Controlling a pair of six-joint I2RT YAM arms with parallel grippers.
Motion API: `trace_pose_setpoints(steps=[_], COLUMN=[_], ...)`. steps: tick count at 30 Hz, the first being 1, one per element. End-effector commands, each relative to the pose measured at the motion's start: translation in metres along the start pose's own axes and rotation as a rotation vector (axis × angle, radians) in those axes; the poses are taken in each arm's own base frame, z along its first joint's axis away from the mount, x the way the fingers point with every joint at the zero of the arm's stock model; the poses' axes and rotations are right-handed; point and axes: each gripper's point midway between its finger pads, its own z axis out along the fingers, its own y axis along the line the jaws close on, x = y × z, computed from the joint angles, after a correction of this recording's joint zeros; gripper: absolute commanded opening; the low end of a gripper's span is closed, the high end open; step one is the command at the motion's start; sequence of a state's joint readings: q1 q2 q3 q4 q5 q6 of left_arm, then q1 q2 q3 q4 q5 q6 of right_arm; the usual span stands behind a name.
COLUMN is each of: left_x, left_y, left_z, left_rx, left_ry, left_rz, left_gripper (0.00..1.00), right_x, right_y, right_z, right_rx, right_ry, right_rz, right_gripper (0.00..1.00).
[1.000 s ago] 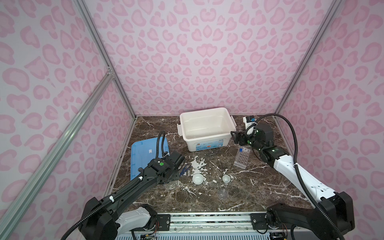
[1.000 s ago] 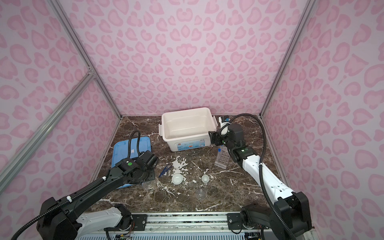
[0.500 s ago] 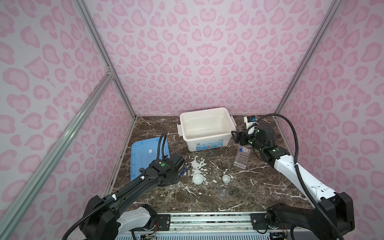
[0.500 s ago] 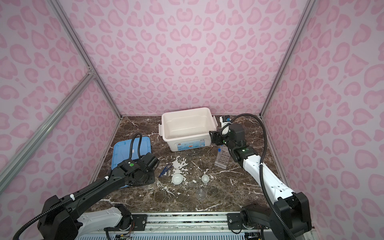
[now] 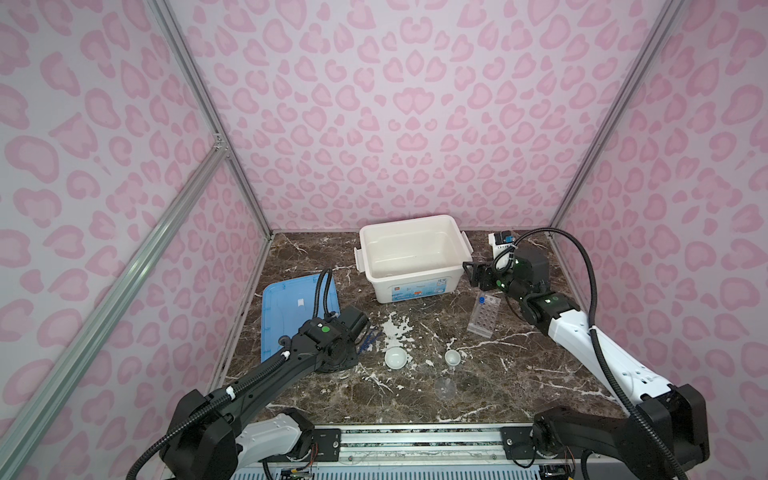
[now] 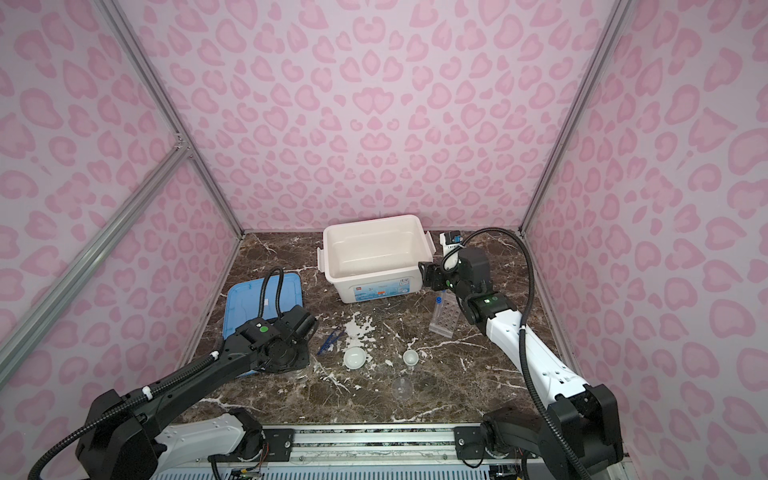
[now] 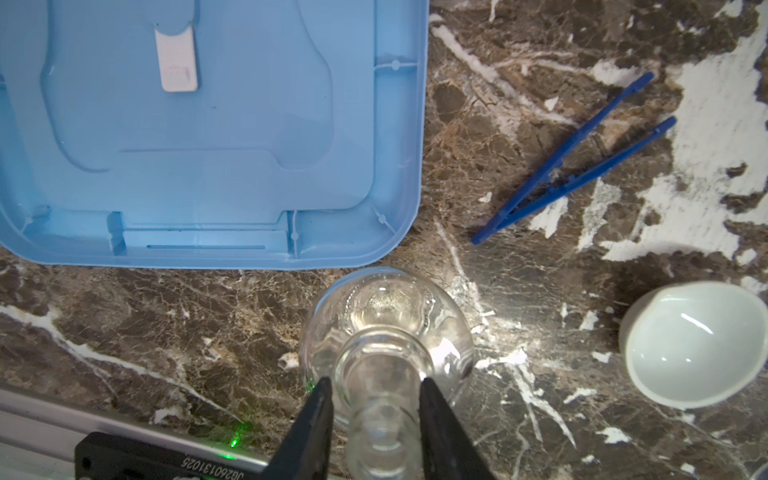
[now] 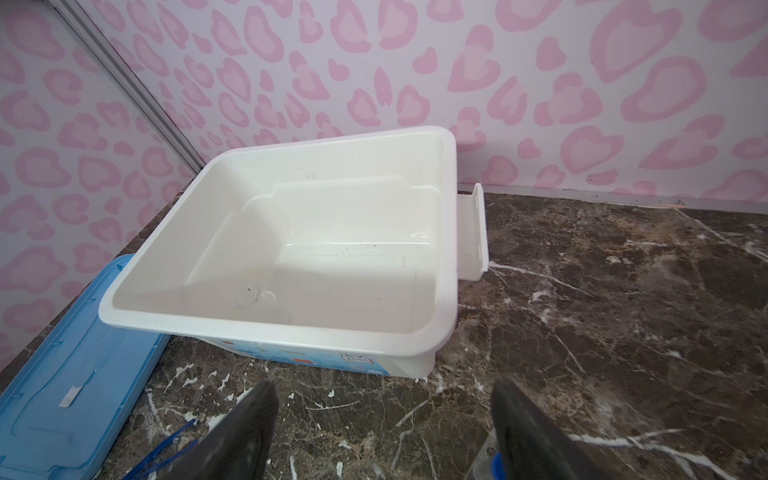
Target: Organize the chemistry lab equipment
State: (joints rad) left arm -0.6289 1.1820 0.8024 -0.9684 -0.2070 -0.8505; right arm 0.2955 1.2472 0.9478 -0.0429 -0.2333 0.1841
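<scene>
The job looks barely begun. The white bin (image 8: pixel 440 249) stands at the middle of the worktop's back edge. The right wrist view shows what seems to be 1 small clear glass piece (image 8: pixel 251 296) on its floor and nothing else inside. The clear rack (image 5: pixel 484 318) lies near the right edge, in front of the bin's right corner, with 1 blue-capped tube (image 5: pixel 481 299) at its far end. Whether that tube sits in a hole I cannot tell, and no other tubes show.

The rest is out on the worktop. The blue tweezers (image 7: pixel 573 166) lie between the blue lid (image 7: pixel 208 145), which is along the left edge, and the larger white bowl (image 5: pixel 395 358). The smaller white bowl (image 5: pixel 451 356) is near it in the middle, and a clear flask (image 5: pixel 445 387) stands toward the front edge.

The left claw (image 7: pixel 374 382) is over a second flask (image 7: pixel 386 328), just beside the lid's front edge. Its jaws stand on either side of the neck, close against the glass; I cannot tell whether they pinch it yet. The right claw (image 8: pixel 382 386) is spread wide and empty by the bin's front right corner, above the rack.

By my reckoning, both flasks, 2 bowls, the tweezers, the rack and its tube remain to be put away.
</scene>
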Motion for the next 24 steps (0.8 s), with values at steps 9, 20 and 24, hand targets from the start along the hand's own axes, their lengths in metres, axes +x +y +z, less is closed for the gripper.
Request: trace_pose_setpoints(steps=[9, 20, 24], left_x=[0.0006, -0.0019, -0.0033], left_y=[0.0028, 0.0000, -0.0033], left_z=[0.0007, -0.0002, -0.0007], left_rx=[-0.006, -0.001, 0.013], left_ry=[0.004, 0.001, -0.001], left_rz=[0.004, 0.010, 0.011], left_gripper=[0.29, 0.20, 0.18], right_x=[-0.0043, -0.0041, -0.0043], right_y=[-0.0020, -0.0043, -0.0050], right_z=[-0.0001, 0.0006, 0.0004], right_rx=[0.004, 0.004, 0.006], right_ry=[-0.022, -0.022, -0.023], right_rz=[0.003, 0.012, 0.012], right_gripper=[0.82, 0.82, 0.82])
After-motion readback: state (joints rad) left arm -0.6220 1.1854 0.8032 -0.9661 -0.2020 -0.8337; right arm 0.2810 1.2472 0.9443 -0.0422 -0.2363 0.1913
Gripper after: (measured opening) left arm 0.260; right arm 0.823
